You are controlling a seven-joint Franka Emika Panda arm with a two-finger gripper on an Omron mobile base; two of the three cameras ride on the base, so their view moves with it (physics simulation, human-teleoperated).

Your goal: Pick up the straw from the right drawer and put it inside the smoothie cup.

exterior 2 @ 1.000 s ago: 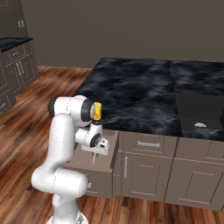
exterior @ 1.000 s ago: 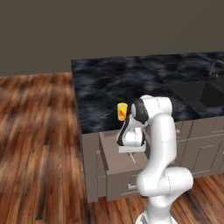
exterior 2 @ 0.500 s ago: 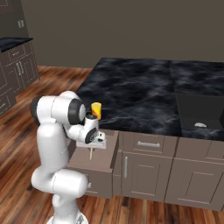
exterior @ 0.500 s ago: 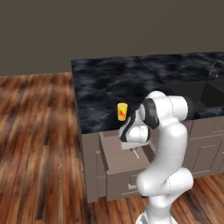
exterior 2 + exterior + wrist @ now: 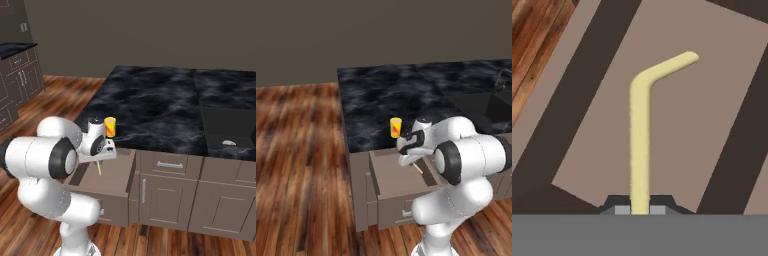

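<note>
I see the thin pale yellow bent straw [image 5: 640, 145] pinched between the two dark fingertips of the gripper [image 5: 640, 209] — the jaws are clenched on its lower end, and in the hand view the shaft runs straight away from them before kinking off to one side near its far tip. In the left base view the straw [image 5: 418, 167] pokes out as a short tan sliver under the white hand, slanting down over the open drawer; in the right base view it [image 5: 98, 168] hangs below the hand in the same way.

Beneath it I have the wide, shallow grey-brown right drawer [image 5: 390, 176], pulled out from the cabinet (its flat floor is the tan panel behind the straw in the hand view [image 5: 712, 100]). From the other side the drawer box [image 5: 107, 177] stands open under the counter edge.

The small yellow-orange smoothie cup with a red mark [image 5: 395, 127] stands upright on the black marbled countertop [image 5: 406, 95], close to its front edge — just beside the gripper [image 5: 412, 161] and a little higher. In the right base view the cup [image 5: 110, 127] sits right next to the hand's wrist.

A dark sink basin [image 5: 227, 131] is sunk into the counter, well apart from the cup.
</note>
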